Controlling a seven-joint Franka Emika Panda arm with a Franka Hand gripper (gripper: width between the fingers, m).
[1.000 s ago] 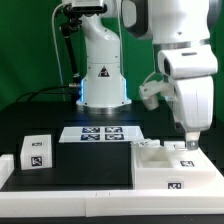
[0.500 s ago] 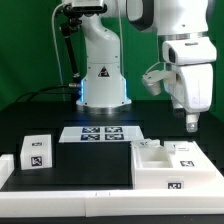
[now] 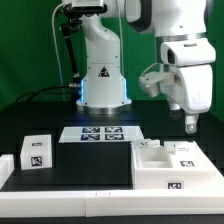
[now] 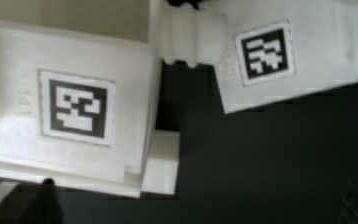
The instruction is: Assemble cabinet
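- Exterior view: the end effector (image 3: 190, 123) hangs in the air above the cabinet (image 3: 165, 168), touching nothing. Its fingers point down.
- From this side the fingers line up one behind the other, so the gap between them cannot be read here.
- The cabinet lies on the black surface (image 3: 90, 165) at the exterior view's right, near the front. Its white top is recessed, and square tags show on the top and on the front face.
- The marker board (image 3: 100, 133) lies flat in the middle, in front of the arm's base (image 3: 103, 85).
- A small white tagged cube (image 3: 37, 150) stands well apart at the exterior view's left.
- Wrist view: two dark fingertips (image 4: 34, 203) show at opposite edges of the picture, so the end effector is spread wide. Nothing is held between them.
- A broad white face of the cabinet (image 4: 34, 60) carries one tag (image 4: 78, 108). Across a dark gap, another white face carries a second tag (image 4: 265, 52).
- The picture is blurred, so finer detail cannot be made out.
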